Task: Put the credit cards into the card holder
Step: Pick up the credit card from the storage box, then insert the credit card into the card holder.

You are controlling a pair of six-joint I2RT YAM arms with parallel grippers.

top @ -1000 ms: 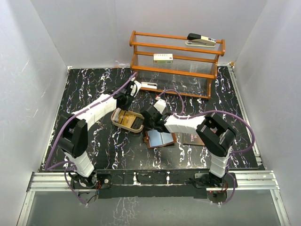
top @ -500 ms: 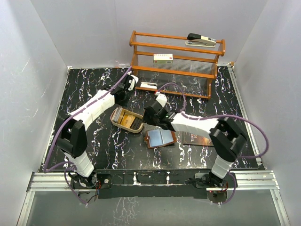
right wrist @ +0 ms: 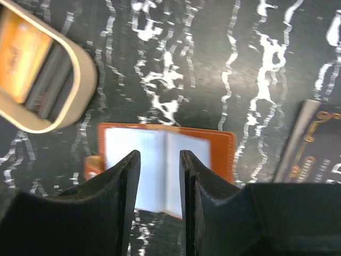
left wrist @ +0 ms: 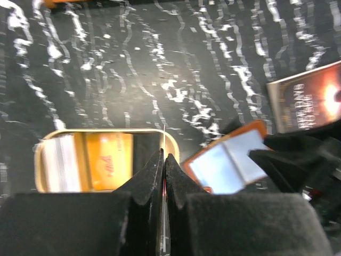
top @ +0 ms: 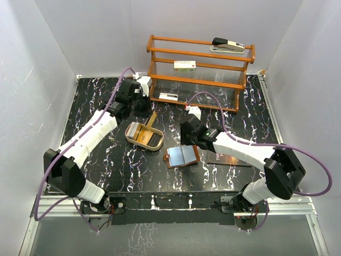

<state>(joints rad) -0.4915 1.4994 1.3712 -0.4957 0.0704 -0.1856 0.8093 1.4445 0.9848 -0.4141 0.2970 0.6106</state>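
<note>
Seemingly, we find left tool (left wrist: 164, 158) pinching a thin, stiff, slippery card (top: 153, 118) by its end; right tool (right wrist: 160, 157) parted, empty.

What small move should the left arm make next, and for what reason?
Probably carry the thin gold-orange card sideways toward the brown leather wallet. The left gripper appears to have its jaws shut on the card, which hangs above the tan metal tray. The wallet lies open, clear pockets up, under the open right gripper.
</note>
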